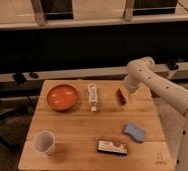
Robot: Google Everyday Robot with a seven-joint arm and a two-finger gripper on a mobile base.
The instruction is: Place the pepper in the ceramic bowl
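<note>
The gripper (pixel 127 93) hangs over the table (pixel 77 131), open beside the pepper (pixel 120 95), not touching it; it grips nothing. The bowl (pixel 62 97) sits well apart.
</note>
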